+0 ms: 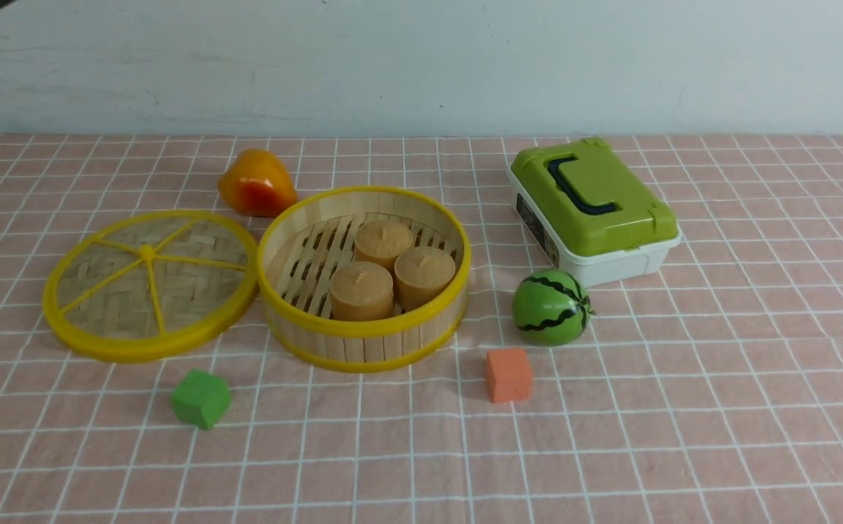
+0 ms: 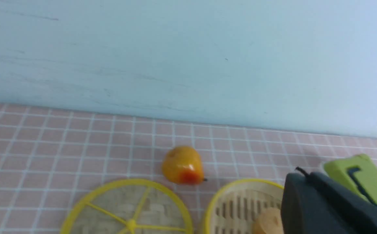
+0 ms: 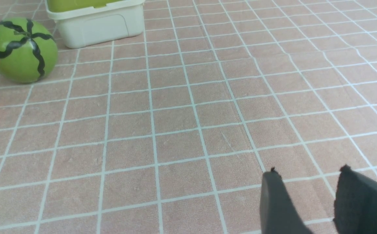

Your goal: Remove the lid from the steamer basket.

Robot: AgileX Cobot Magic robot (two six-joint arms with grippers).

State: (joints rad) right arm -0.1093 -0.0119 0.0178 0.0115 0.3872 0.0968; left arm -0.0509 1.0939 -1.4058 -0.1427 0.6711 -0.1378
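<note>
Between the right gripper's (image 3: pixel 308 169) two dark fingers a moderate gap shows bare pink checked cloth (image 3: pixel 188 130); the jaws stand apart and hold nothing, with the toy watermelon (image 3: pixel 20 50) and the white box with a green top (image 3: pixel 97 22) well away to its far left. Only one dark part of the left gripper (image 2: pixel 321 201) shows in its wrist view, its jaws shut on nothing; it hangs over the near right of the steamer basket (image 1: pixel 363 342). Of the arms, only a dark bit of the left one appears, at the top left corner of the front view. The basket stands open at mid-table with three tan cakes (image 1: pixel 385 244) inside. The lid (image 1: pixel 150 285) lies flat on the cloth just left of the basket, rims close; whether they touch I cannot tell. Being round, it has no long axis, and it lies on the left arm's side. By this layout the lid is off, and I judge the task done.
</note>
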